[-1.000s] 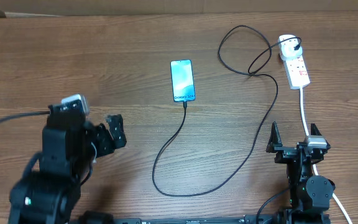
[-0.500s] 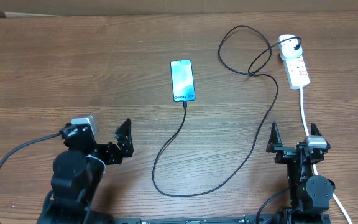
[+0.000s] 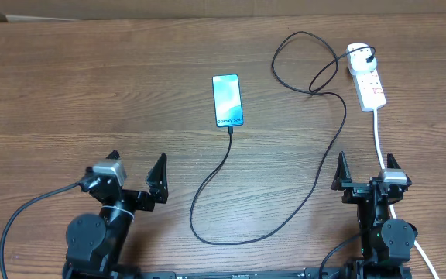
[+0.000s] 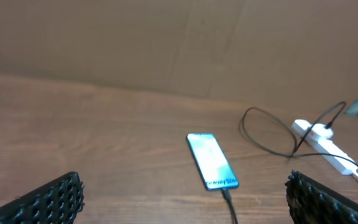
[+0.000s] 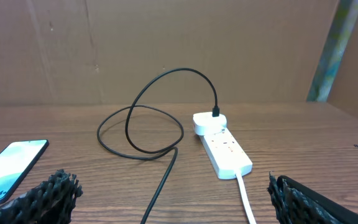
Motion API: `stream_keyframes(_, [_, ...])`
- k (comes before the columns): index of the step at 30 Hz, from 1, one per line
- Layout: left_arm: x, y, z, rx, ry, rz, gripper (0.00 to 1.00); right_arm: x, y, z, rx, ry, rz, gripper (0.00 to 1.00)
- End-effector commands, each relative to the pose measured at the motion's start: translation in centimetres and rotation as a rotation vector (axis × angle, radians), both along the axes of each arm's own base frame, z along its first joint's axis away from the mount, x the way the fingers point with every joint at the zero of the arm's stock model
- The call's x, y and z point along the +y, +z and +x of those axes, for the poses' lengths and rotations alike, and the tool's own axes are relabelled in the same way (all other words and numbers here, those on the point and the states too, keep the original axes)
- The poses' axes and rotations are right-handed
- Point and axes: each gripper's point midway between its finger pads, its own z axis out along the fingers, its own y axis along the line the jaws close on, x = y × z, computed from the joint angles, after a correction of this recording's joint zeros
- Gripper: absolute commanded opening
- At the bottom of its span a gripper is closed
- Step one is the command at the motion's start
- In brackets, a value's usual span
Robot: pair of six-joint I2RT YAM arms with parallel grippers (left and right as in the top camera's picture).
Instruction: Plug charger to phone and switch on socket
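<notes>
The phone [image 3: 227, 99] lies flat at the table's middle, its light blue screen up; the left wrist view shows the phone [image 4: 212, 160] ahead. The charger [image 3: 207, 182], a thin black cable, meets the phone's near edge with its tip [image 4: 227, 198], curves right and loops up to its plug [image 3: 371, 55] in the socket [image 3: 370, 84]. The right wrist view shows the socket [image 5: 224, 149] ahead with the charger plug [image 5: 216, 114] at its far end. My left gripper [image 3: 136, 167] stands open near the front edge, well short of the phone. My right gripper [image 3: 366, 167] is open and holds nothing.
The socket's thick white cord [image 3: 379, 136] runs down the table past my right gripper and shows between its fingers as the white cord [image 5: 247, 202]. A cardboard wall [image 5: 166, 43] stands behind the table. A loose cable loop [image 3: 304, 62] lies left of the socket.
My left arm has turned so that its open fingers face the phone. The right arm, phone, charger and socket have not moved.
</notes>
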Motion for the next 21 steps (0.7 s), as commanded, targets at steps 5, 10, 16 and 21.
stream_keyframes(5, [-0.1,-0.3,-0.7,-0.069,-0.036,0.048,1.0,-0.1,-0.1,0.0,-0.005,-0.004,0.006,1.0])
stream_keyframes(10, [0.1,0.3,-1.4,-0.117,-0.028,0.044,1.0,-0.1,-0.1,0.0,-0.005,-0.004,0.006,1.0])
stream_keyframes(16, [0.3,1.3,-2.1,-0.181,-0.026,0.075,1.0,-0.1,-0.1,0.0,-0.005,-0.004,0.006,1.0])
stream_keyframes(21, [0.7,1.7,-2.3,-0.201,-0.009,0.081,1.0,-0.1,-0.1,0.0,-0.005,-0.004,0.006,1.0])
